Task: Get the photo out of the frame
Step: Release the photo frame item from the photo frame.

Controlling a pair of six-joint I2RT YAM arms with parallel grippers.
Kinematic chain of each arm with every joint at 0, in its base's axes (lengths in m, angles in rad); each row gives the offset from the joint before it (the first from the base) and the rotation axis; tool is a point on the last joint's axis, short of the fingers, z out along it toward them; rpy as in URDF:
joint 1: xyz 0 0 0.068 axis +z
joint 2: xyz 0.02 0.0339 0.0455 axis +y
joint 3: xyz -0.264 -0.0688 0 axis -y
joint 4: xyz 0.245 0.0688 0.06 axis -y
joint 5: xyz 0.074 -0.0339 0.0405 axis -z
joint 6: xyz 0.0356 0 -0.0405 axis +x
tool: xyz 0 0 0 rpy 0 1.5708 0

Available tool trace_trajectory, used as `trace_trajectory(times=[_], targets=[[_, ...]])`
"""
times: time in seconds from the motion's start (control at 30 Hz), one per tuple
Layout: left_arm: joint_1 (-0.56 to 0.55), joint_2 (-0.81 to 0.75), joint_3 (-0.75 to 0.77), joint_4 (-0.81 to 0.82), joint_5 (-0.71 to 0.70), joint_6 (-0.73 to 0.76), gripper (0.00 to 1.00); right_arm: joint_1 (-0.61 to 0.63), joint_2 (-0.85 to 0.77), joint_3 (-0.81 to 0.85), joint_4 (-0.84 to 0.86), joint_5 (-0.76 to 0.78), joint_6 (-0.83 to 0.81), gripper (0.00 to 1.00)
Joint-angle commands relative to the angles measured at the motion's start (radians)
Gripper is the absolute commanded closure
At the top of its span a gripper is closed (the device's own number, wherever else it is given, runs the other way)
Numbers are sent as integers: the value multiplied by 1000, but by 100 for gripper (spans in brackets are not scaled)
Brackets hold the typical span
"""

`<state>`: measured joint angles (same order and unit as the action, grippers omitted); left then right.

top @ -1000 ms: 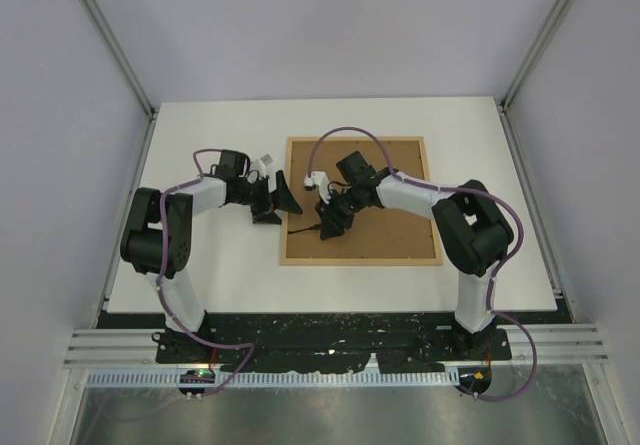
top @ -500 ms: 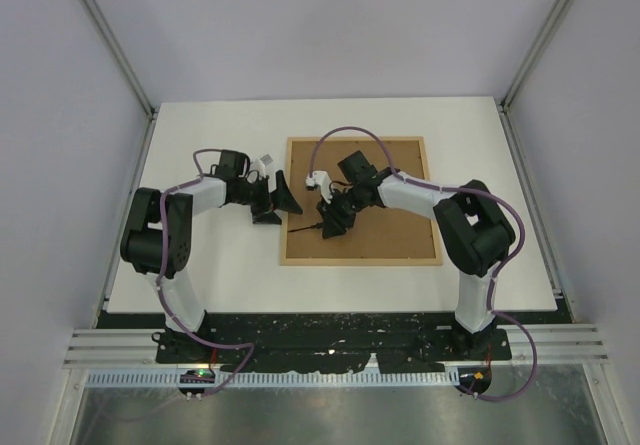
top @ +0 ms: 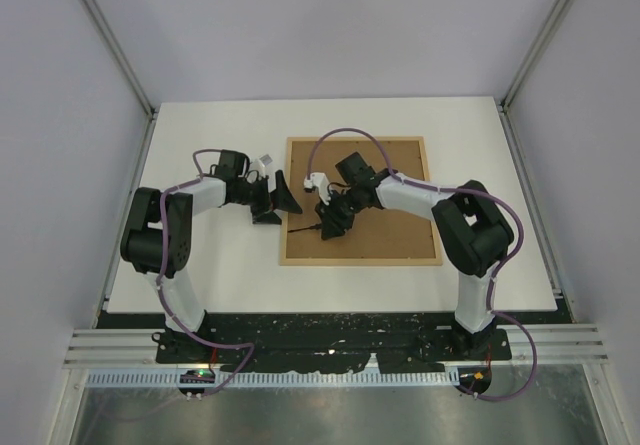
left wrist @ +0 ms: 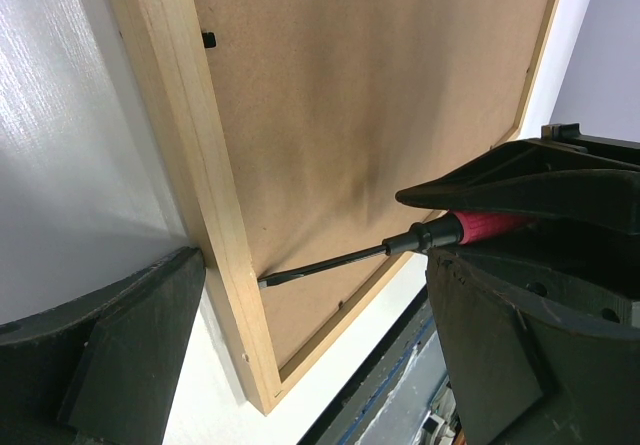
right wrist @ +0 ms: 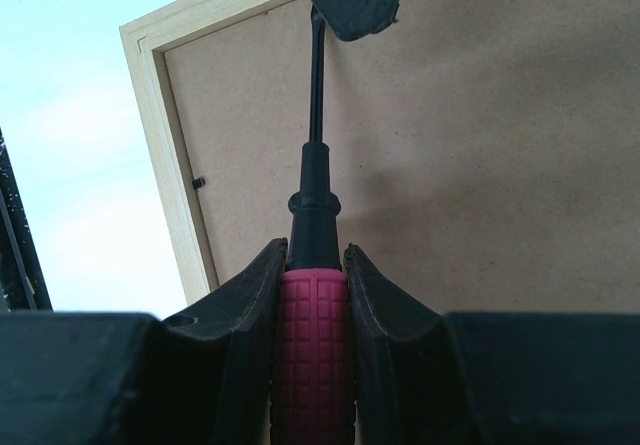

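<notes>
lying face-down, frame [top: 388,233] shows brown back.

A robot lab's test cell: a white table [top: 200,275] boxed in by plain grey panels [top: 320,25] on metal posts [top: 110,37], with the left arm [top: 160,235] and right arm [top: 470,230] bolted by a slotted rail [top: 110,349].

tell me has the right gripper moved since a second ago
No. The right gripper sits at the same spot over the frame, just inside its left rail, shut on the screwdriver.
</notes>
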<state>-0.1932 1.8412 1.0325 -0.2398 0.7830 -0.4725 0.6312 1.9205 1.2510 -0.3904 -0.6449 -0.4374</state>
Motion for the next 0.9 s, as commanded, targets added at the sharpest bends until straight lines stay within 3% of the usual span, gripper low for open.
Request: trace_trajectory(times=[0.0,0.17,0.4,0.63,0.73,0.87], targets=[[-3,38,-22,23,-31,9,2,31,11,36,39,28,8,92],[-12,36,-26,27,-42,6,2,64,11,71,27,67,-12,92],[-17,29,-32,27,-56,3,2,156,66,355,-148,214,6,92],[-18,15,-37,28,-68,0,2,220,124,548,-217,248,126,92],[-15,0,-31,16,-77,8,2,219,89,516,-254,263,106,92],[21,-25,-11,-30,-96,34,2,181,-114,335,-248,252,42,92]])
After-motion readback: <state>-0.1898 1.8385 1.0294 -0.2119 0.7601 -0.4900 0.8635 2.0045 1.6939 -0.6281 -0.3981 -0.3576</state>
